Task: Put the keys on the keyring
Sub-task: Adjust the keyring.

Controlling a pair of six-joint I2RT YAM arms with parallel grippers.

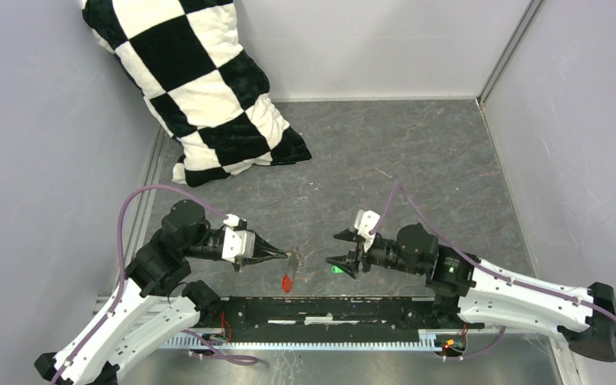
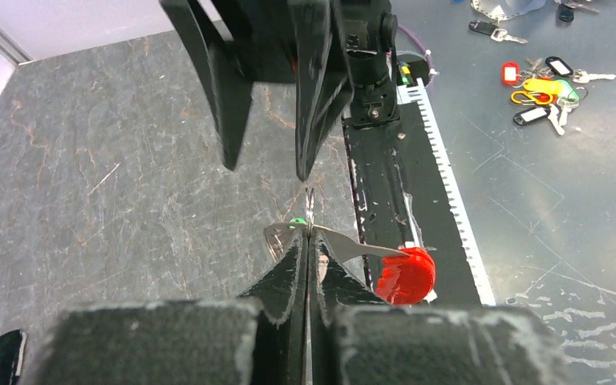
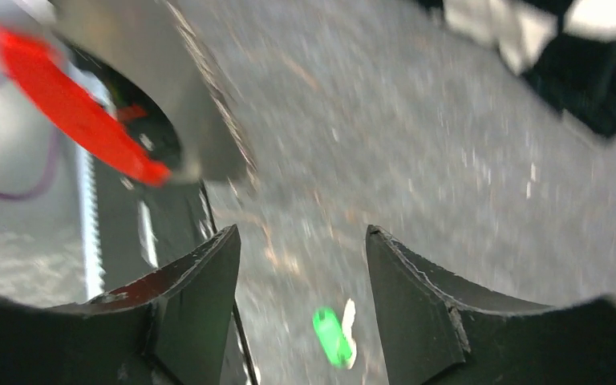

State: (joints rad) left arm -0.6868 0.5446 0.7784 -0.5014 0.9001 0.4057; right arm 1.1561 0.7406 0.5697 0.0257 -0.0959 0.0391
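Two grippers face each other well above a grey, stone-veined surface (image 1: 425,152). My left gripper (image 2: 308,247) is clamped flat, its jaws pressed together on the thin silvery metal of the keyring (image 2: 345,245). The keyring's flat, glossy red tag (image 2: 405,275) sticks out to one side of the fingertips.

My right gripper (image 3: 301,233), just right of the keyring, has its jaws spread with nothing between them. One small key (image 3: 333,337) with a bright green plastic head lies on the surface under that gap. It is right of the keyring and apart from it, and it touches neither finger in the blurred right wrist view.

On the near side of the keyring, a black rail (image 1: 329,309) with a white toothed strip marks the surface's edge. Past the rail, a loose bunch of keys (image 2: 544,87) with coloured tags lies on a scuffed grey sheet.

Far beyond the keyring and to its left, a soft black-and-white checked pillow (image 1: 200,88) leans in the corner. Open surface runs from the keyring to the pale walls (image 1: 385,40).
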